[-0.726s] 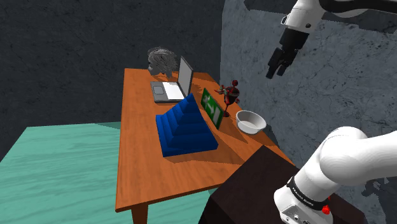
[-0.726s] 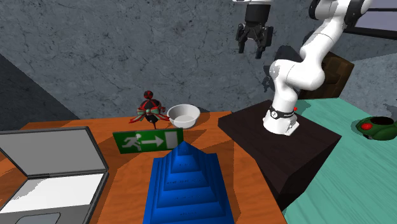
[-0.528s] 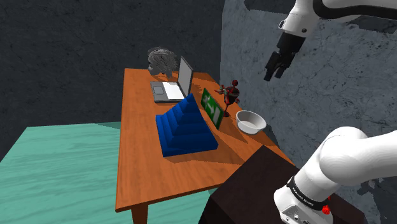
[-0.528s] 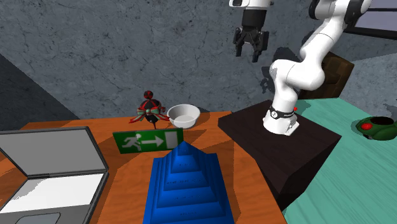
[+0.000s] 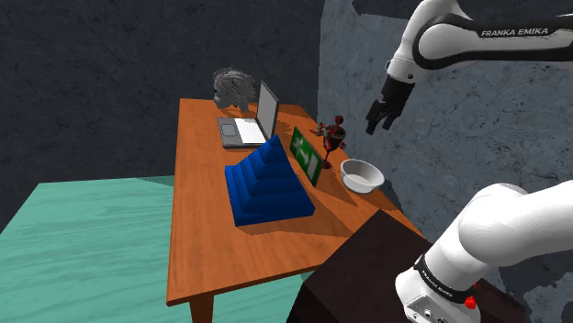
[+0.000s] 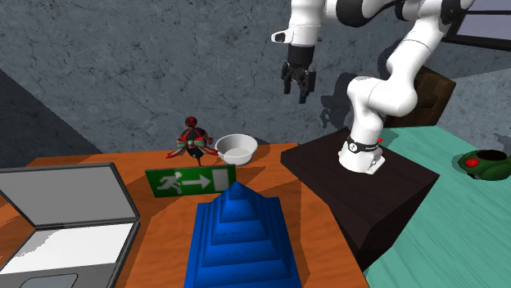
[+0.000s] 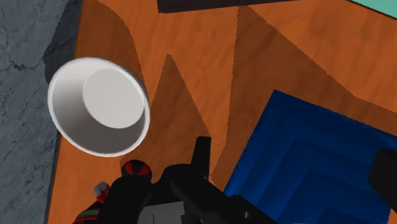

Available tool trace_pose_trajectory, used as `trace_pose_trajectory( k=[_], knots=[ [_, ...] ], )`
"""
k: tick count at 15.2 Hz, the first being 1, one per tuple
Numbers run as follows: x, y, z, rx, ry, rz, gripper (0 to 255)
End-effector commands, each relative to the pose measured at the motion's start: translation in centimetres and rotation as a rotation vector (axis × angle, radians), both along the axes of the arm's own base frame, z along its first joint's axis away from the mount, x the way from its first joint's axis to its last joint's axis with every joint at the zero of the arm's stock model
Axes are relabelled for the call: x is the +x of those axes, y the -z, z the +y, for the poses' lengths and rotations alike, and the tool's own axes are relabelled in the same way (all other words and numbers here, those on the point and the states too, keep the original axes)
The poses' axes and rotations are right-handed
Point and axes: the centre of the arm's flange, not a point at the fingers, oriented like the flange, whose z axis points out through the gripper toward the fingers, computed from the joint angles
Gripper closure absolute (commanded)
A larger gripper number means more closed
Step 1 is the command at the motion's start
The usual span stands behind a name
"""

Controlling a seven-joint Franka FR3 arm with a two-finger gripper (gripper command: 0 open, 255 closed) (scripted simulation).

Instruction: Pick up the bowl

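A white bowl (image 5: 362, 174) (image 6: 236, 147) stands upright and empty on the orange wooden table (image 5: 197, 229), close to the grey stone wall. My black gripper (image 5: 375, 125) (image 6: 297, 92) hangs high in the air above the table's wall-side edge, well above the bowl and apart from it. In the wrist view the bowl (image 7: 100, 106) lies off to one side of the gripper (image 7: 292, 167), whose two fingers stand apart with nothing between them.
A blue stepped pyramid (image 5: 266, 183) (image 7: 305, 153), a green exit sign (image 5: 306, 156), a red-and-black figurine (image 5: 332, 133) and an open laptop (image 5: 248, 119) share the table. A grey bust (image 5: 234, 87) sits at the far end. The dark stand (image 5: 367, 275) adjoins the table.
The gripper has come lower and shifted toward the shoulder view's left, nearer above the bowl. The arm's forearm now reaches further over the table. Nothing on the table has moved.
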Motion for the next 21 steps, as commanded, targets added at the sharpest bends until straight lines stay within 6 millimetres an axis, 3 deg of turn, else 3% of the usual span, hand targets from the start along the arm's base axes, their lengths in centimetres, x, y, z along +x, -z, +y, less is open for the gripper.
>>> trace_pose_trajectory(
  k=[1, 21],
  knots=[
    [0.8, 2.3, -1.2, -0.005, 0.014, -0.001, 0],
    [8.3, 23.2, -14.9, -0.050, 0.154, 0.004, 0]
  ],
)
